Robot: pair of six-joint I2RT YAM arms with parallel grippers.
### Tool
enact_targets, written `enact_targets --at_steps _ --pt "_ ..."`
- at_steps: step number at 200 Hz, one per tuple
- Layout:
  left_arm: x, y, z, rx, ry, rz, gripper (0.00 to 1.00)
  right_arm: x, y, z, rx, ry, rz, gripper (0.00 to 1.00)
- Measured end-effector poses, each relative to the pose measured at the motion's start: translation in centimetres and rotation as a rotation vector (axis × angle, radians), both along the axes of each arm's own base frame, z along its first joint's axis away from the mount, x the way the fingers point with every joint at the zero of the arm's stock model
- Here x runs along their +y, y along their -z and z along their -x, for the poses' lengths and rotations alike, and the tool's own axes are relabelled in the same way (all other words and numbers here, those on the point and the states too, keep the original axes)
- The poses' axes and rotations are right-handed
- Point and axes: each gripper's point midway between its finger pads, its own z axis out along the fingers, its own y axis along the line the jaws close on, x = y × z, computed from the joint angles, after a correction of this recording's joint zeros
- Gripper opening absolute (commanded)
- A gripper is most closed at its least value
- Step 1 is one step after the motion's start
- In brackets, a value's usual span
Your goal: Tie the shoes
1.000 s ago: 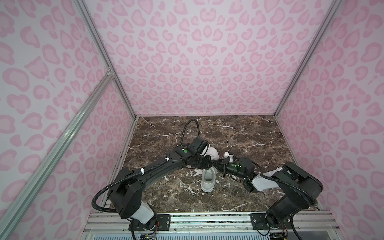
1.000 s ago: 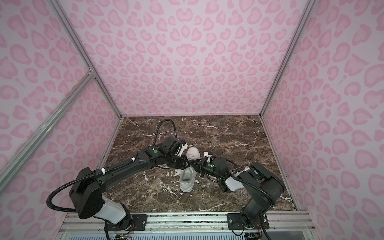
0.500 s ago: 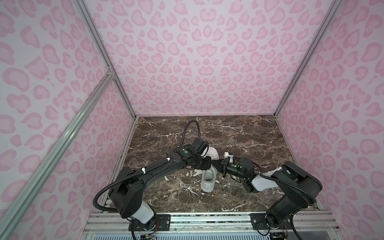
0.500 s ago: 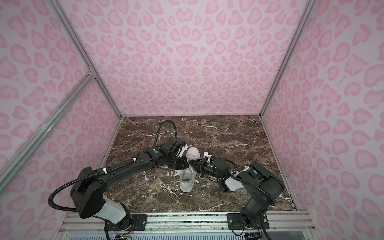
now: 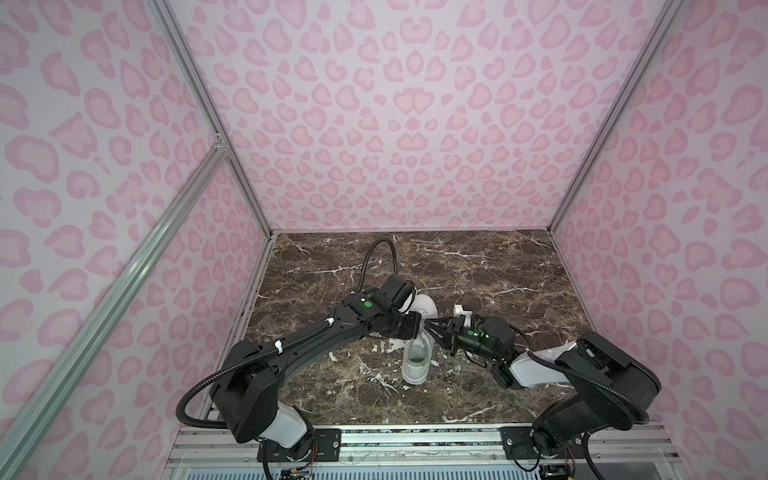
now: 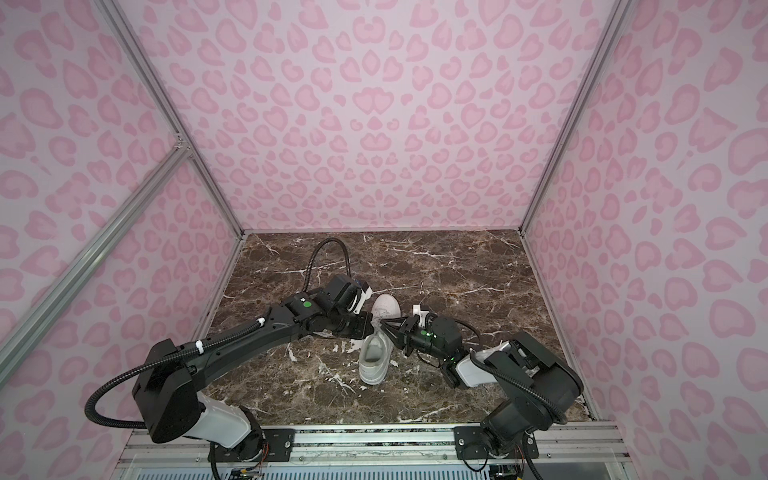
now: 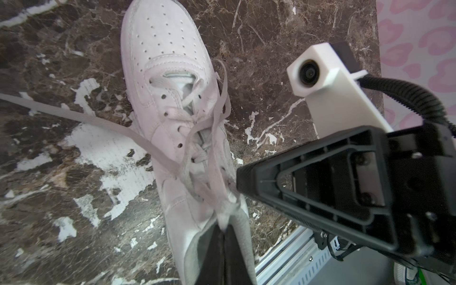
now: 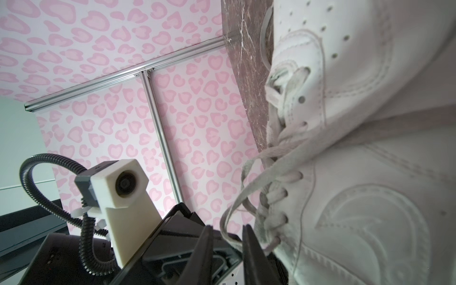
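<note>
A white sneaker (image 5: 415, 361) (image 6: 374, 357) lies on the marble floor, toe pointing to the back wall, its laces loose. Both grippers meet above its tongue. My left gripper (image 5: 420, 323) (image 6: 371, 323) (image 7: 224, 228) is shut on a bunch of white lace (image 7: 223, 212) over the shoe (image 7: 160, 49). My right gripper (image 5: 429, 323) (image 6: 383, 323) (image 8: 228, 227) is open a little. A lace loop (image 8: 237, 197) hangs between its fingers (image 8: 249, 244), beside the shoe (image 8: 370, 172). One long lace end (image 7: 74, 116) trails off sideways across the floor.
Pink-patterned walls close in the marble floor (image 5: 478, 270) on three sides. A metal rail (image 5: 415, 440) runs along the front edge. The right arm's black finger (image 7: 308, 177) and white wrist camera (image 7: 318, 71) crowd the left wrist view.
The left jaws have closed on the lace and the right jaws have parted a little. Both arms have stayed almost still over the shoe.
</note>
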Motion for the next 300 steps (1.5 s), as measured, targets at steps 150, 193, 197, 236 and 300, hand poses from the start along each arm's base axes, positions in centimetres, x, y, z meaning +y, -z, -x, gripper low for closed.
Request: enact_targets --at_steps 150,193,197,236,300 --pt "-2.1 -12.1 -3.8 -0.137 0.039 0.129 0.04 -7.4 -6.5 -0.9 -0.558 -0.011 0.809 0.34" --pt "-3.1 -13.3 -4.5 -0.146 0.055 0.161 0.04 -6.5 -5.0 -1.2 -0.71 -0.206 0.982 0.34" --pt "-3.2 -13.3 -4.5 -0.146 0.056 0.162 0.04 -6.3 -4.8 -1.1 -0.721 -0.225 0.985 0.35" --pt "-2.9 -13.4 -4.9 -0.141 0.049 0.171 0.04 -3.0 -3.6 -0.7 -0.843 -0.354 0.931 0.35" --pt "-2.6 -13.6 -5.2 -0.138 0.038 0.176 0.03 0.7 -2.9 -1.4 -0.914 -0.418 0.849 0.27"
